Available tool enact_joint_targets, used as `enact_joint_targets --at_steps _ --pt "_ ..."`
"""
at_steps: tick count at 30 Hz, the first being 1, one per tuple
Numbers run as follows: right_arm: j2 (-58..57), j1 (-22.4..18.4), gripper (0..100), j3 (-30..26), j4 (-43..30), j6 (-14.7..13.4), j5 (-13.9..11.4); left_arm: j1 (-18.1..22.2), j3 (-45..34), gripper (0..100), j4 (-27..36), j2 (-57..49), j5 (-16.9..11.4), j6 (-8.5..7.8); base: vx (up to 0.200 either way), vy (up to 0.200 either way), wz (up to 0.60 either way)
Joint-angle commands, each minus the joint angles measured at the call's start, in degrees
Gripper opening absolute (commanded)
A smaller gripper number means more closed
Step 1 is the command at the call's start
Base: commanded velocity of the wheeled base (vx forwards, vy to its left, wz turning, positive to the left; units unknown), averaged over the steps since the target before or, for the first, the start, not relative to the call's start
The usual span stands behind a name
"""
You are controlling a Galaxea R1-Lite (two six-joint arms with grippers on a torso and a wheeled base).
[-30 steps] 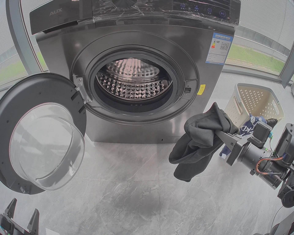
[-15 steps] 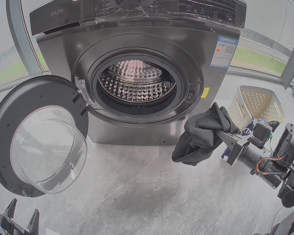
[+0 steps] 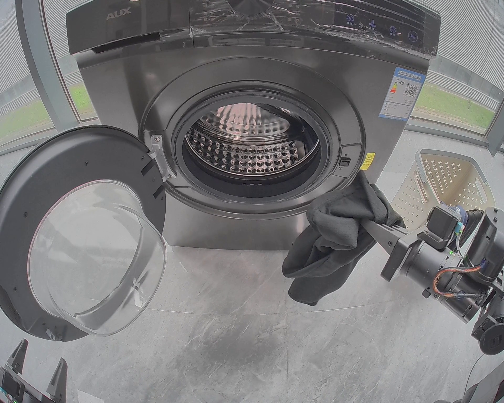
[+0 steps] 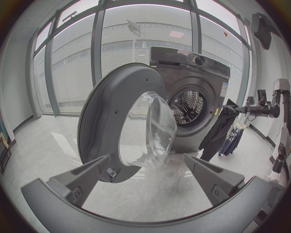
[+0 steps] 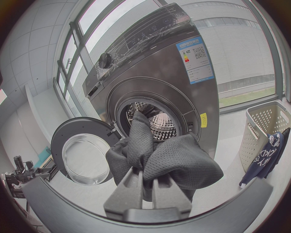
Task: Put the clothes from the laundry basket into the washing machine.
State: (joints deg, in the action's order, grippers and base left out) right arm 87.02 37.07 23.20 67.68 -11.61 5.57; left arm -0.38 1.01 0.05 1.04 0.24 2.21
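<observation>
Garment [image 3: 331,236], dark grey, mid-right, pinched by right gripper [image 3: 370,226] before open washing machine [image 3: 252,68]; laundry basket [image 3: 407,197] far right; left gripper [image 4: 146,157] spread, lower left.

Grey marbled tile floor [image 3: 226,346]; tall dark-framed windows [image 4: 121,36]; daylight; grass strip [image 3: 459,104] outside; white wall [image 4: 13,91].

Washer [image 3: 252,63]: a logo [image 3: 118,14] at upper left, a QR label [image 3: 402,94] at upper right, a yellow sticker [image 3: 368,161] right of the opening. The navy garment [image 5: 266,156] carries white letters.
</observation>
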Motion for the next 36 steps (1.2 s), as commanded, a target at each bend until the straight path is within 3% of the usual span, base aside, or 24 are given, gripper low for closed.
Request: enact_joint_targets --at_steps 1,6,18,24,27,28,30,31,32,34,35,36 --pt "1.7 0.7 0 2.7 0.0 -0.3 -0.1 0.0 -1.0 100 0.0 -1.0 0.0 -0.98 0.0 0.0 0.0" --pt "3.8 2.4 0 4.9 0.1 -3.9 0.0 0.2 -1.0 100 0.0 -1.0 -0.2 -2.12 0.0 0.0 0.0" --pt "10.5 7.8 0 8.0 3.1 -4.7 0.1 0.3 -1.0 100 0.0 -1.0 -0.6 -2.29 0.0 0.0 0.0" --pt "17.6 9.9 0 12.4 8.2 -5.5 3.1 0.2 -1.0 100 -0.2 -1.0 -1.2 -2.65 0.0 0.0 0.0" --pt "20.4 10.3 0 13.5 10.3 -5.5 3.9 0.4 3.5 100 -3.9 -0.9 -2.0 -1.59 0.0 0.0 0.0" --pt "21.0 10.4 0 14.3 10.9 -5.4 3.9 0.3 7.9 100 -4.4 1.1 -3.2 -1.77 0.0 0.0 0.0" --pt "21.4 10.3 0 16.3 11.0 -5.4 3.8 -0.1 9.5 100 -3.9 4.4 -6.6 -2.65 0.0 0.0 0.0" --pt "21.4 10.4 0 16.4 11.0 -5.4 3.8 -0.1 9.5 100 -3.9 4.6 -6.9 -2.65 0.0 0.0 0.0" --pt "21.2 10.5 0 17.6 11.1 -5.4 3.7 -0.5 9.2 100 -3.8 7.0 -11.7 -2.38 0.0 0.0 0.0" --pt "20.6 10.8 0 17.8 11.0 -5.4 3.4 -0.8 8.0 100 -4.0 13.4 -18.4 -1.94 0.0 0.0 0.0" --pt "20.6 10.8 0 17.8 11.0 -5.4 3.3 -0.9 8.0 100 -4.1 14.8 -19.7 -1.94 0.0 0.0 0.0" --pt "20.4 10.9 0 17.7 11.0 -5.5 3.2 -1.1 8.0 100 -4.3 19.0 -23.7 -1.94 0.0 0.0 0.0"
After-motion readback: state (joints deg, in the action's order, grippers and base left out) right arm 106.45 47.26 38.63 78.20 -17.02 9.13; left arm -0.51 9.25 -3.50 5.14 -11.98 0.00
